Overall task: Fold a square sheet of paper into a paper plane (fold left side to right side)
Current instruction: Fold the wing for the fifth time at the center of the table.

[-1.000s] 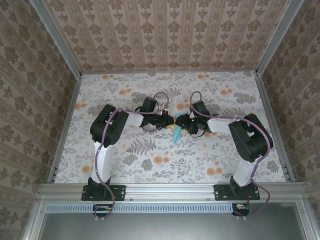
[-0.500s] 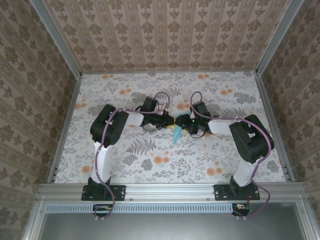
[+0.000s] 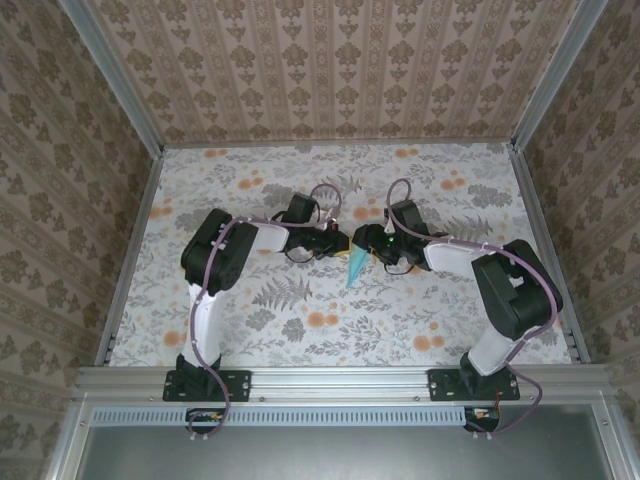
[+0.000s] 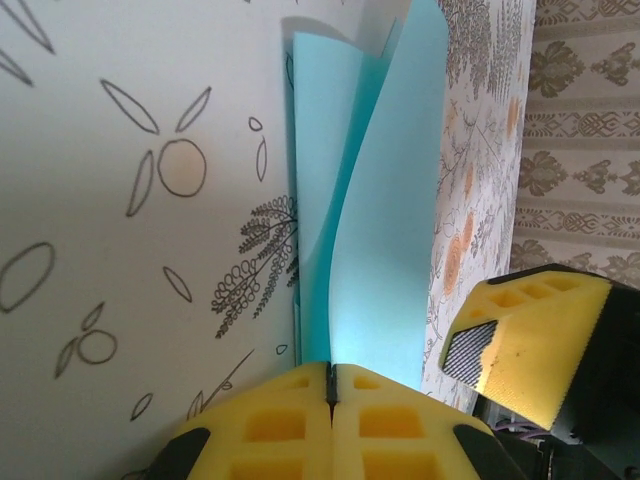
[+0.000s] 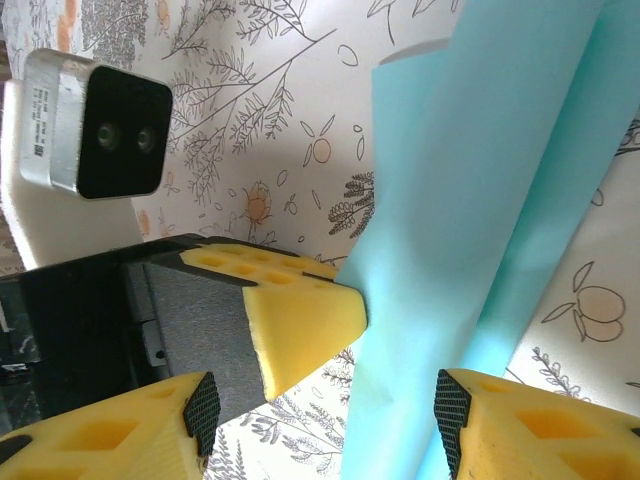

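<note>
The left gripper [image 4: 330,385] clamps the folded blue paper [image 4: 385,250] to steady it.
The paper sticks out from the left gripper, one flap curling. Just beside it, the right gripper [image 5: 325,412] sits with pads apart around the paper, likely to press the fold.

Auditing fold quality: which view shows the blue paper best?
Left wrist. The paper stands mid-frame, its folded layers fanning apart above the shut left gripper that pinches its end. Right wrist shows a cropped band passing between the fingers of the open right gripper; top external, a small blue sliver.
</note>
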Motion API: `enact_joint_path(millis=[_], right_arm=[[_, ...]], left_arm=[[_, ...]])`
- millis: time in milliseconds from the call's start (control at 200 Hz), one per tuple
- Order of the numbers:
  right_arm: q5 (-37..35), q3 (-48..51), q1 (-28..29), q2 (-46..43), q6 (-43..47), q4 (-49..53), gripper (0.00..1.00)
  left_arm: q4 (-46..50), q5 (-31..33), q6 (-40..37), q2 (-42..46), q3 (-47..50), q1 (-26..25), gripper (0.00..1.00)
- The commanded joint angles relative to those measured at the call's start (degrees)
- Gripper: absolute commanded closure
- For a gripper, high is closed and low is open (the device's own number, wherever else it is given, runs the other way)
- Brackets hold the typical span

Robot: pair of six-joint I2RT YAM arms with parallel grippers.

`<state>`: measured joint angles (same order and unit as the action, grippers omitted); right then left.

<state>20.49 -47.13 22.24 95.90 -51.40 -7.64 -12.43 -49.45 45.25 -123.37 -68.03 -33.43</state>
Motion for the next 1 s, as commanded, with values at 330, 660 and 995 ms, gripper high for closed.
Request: enact_joint_path(millis=[330,660,995], right_arm=[[1.6,-1.9,-3.1,3.3,1.0,0.3,0.37],[-0.9,-1.2,-3.7,0.0,3.1,3.6,0.37],[2.4,-2.3,-4.6,3.5,1.1,0.3,0.37]], left_arm=[[5.9,0.8,-2.5,-0.5,-1.1,-2.5,1.0],[6.2,1.8,-2.2,-1.2,-1.3,-2.4,1.0],[6.3,1.9,-2.3,-0.7,-1.2,-2.4,1.0]])
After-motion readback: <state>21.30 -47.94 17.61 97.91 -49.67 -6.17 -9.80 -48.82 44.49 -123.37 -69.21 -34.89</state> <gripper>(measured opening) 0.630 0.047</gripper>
